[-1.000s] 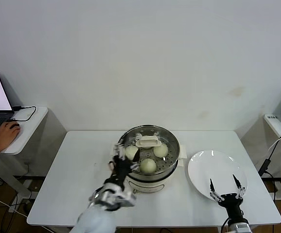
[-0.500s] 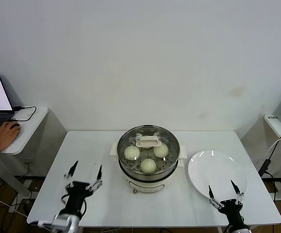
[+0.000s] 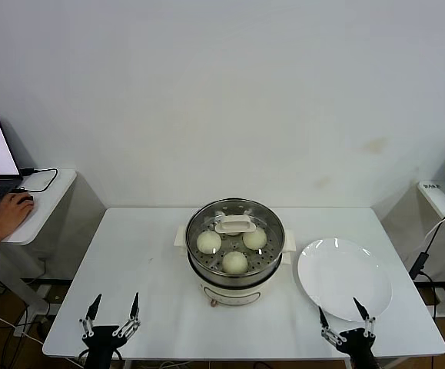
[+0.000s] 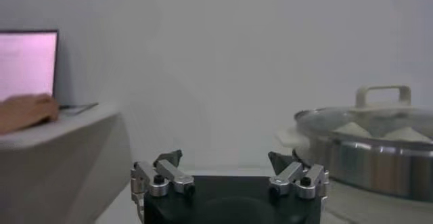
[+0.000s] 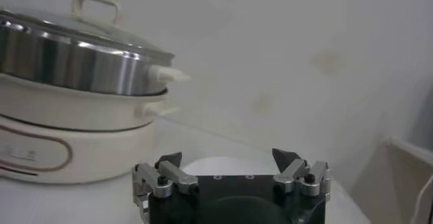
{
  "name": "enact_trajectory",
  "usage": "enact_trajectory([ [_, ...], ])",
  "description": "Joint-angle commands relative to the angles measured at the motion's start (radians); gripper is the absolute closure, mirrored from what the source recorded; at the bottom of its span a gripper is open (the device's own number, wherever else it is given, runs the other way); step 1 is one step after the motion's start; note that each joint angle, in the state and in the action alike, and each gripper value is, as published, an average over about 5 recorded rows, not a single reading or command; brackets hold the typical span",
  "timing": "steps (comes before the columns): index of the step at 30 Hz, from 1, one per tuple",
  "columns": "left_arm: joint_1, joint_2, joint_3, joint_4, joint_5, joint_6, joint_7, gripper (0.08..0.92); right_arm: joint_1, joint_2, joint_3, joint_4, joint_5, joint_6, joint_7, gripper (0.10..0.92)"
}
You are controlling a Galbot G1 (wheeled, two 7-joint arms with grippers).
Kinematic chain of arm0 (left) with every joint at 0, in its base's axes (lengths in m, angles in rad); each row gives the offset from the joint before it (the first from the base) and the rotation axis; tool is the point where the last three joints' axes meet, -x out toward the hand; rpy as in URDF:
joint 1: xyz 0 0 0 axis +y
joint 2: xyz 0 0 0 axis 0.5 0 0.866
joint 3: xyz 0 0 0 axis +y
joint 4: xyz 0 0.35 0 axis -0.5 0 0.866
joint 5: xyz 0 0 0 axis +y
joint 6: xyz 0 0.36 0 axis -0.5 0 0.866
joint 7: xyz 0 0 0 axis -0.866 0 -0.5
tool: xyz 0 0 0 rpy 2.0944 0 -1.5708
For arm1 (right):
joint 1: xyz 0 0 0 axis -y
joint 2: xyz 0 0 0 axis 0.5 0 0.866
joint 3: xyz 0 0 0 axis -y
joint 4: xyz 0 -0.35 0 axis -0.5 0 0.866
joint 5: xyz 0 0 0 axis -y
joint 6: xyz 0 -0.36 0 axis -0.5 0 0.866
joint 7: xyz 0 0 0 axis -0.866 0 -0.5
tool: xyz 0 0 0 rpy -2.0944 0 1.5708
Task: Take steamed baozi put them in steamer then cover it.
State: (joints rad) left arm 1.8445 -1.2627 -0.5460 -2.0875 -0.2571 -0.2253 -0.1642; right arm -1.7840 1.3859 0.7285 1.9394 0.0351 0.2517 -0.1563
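The steamer [image 3: 236, 286] stands at the table's middle, steel pot on a cream-white base. The glass cover [image 3: 234, 224] with its cream-white handle sits on it. Three baozi [image 3: 234, 262] show through the glass; a fourth is hidden under the handle. My left gripper [image 3: 113, 309] is open and empty at the front left table edge, well clear of the steamer. My right gripper [image 3: 338, 311] is open and empty at the front right, just before the plate. The steamer also shows in the left wrist view [image 4: 379, 164] and the right wrist view [image 5: 74, 63].
An empty white plate [image 3: 343, 277] lies right of the steamer. A side desk [image 3: 45, 192] with a laptop and a person's hand [image 3: 8, 214] stands at the left. Another desk [image 3: 441, 201] is at the far right.
My left gripper has drawn back from the steamer's left side to the front left table edge. My right gripper has dropped a little lower toward the front edge. The cover stays on the steamer.
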Motion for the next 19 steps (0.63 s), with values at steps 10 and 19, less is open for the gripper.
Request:
enact_trajectory([
  [10, 0.061, -0.031, -0.034, 0.04, -0.027, -0.06, 0.02, 0.177, -0.07, -0.006, -0.052, 0.1, 0.052, -0.125, 0.029, 0.203],
  [19, 0.062, -0.039, -0.042, 0.031, -0.018, -0.055, 0.02, 0.177, -0.066, -0.002, -0.059, 0.114, 0.05, -0.123, 0.035, 0.203],
])
